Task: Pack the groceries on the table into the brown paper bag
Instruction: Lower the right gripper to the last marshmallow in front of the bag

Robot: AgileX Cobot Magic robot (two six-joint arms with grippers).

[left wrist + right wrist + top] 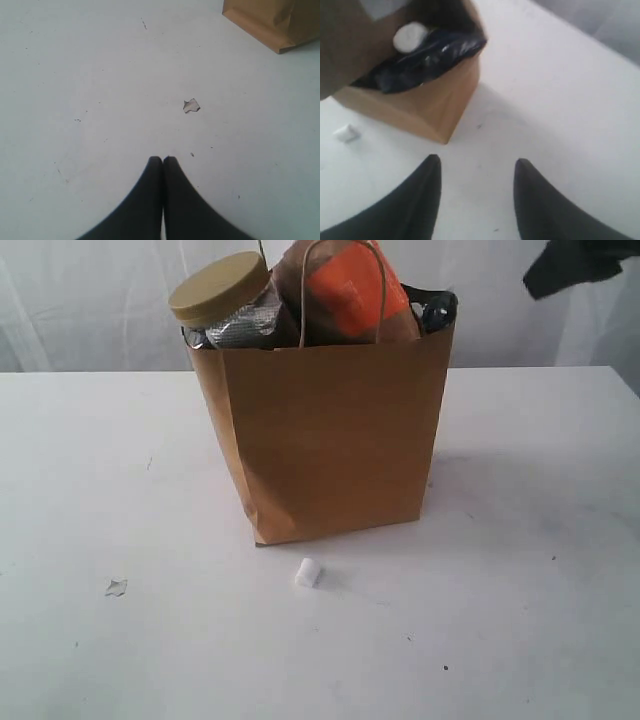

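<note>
It looks like a test lab: a plain white counter [540, 620] before a white curtain [90, 300] backdrop.

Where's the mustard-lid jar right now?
Exterior view: the mustard-lid jar sticks out of the brown paper bag at its top left, beside the brown-orange pouch.

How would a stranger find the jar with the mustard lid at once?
Look at the brown paper bag standing on the white table. From its open top, on the left in the exterior view, a clear jar sticks out, tilted. Only it has a wide, flat mustard lid; the pouch beside it is orange.
</note>
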